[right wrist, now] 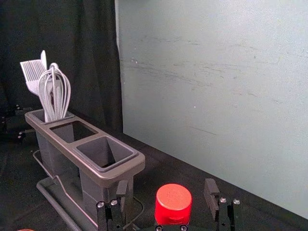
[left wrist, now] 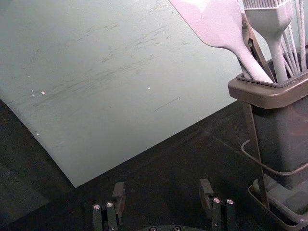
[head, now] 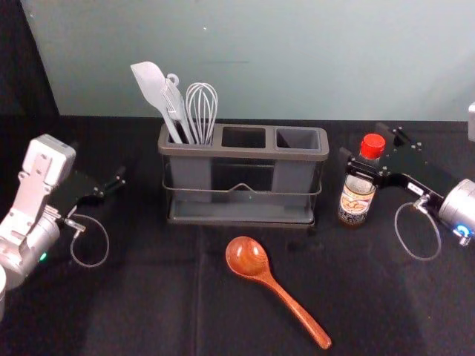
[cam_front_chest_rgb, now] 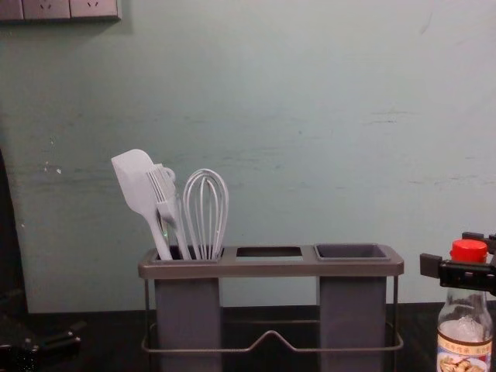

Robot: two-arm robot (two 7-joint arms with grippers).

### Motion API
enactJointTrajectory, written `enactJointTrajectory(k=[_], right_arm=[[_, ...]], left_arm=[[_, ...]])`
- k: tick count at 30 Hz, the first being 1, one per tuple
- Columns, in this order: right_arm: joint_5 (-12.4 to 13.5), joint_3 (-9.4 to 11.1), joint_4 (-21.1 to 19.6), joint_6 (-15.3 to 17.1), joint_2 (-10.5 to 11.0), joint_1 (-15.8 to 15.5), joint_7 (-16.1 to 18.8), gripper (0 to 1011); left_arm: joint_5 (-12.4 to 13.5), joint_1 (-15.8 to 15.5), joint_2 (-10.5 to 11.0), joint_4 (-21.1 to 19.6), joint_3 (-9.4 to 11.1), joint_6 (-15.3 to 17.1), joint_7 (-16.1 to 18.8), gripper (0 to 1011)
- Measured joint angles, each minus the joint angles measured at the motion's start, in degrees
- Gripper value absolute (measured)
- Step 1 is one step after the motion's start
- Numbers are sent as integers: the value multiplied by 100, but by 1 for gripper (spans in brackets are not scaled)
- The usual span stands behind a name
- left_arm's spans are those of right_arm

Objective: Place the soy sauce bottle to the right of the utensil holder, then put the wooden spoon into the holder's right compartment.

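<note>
Head view: soy sauce bottle (head: 356, 200) stands upright right of the utensil holder (head: 241, 151), likely its goal; wooden spoon (head: 282, 291) lies in front.

Left wrist: left gripper (left wrist: 162, 186) idles, fingers apart.

Right wrist: right gripper (right wrist: 166, 186) straddles the red cap (right wrist: 173, 204), fingers open, presumably to avoid tipping it.

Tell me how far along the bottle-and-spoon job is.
Placement looks done: the soy sauce bottle stands right of the utensil holder. Nothing is gripped; the right hand is open around the bottle. Left to do: putting the wooden spoon, lying before the holder, into the empty right compartment. The left hand is open, left of the holder.
</note>
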Motion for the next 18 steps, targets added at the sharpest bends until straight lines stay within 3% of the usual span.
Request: enactJointTrajectory(k=[10,18], right_arm=[[-7,3,-13,0,6,-8,-7,1002],[-94,155,-384,143,181,-182,-181,1002]], left_arm=[[0,0,0,0,0,0,0,1005],[0,0,0,0,0,0,0,1005]])
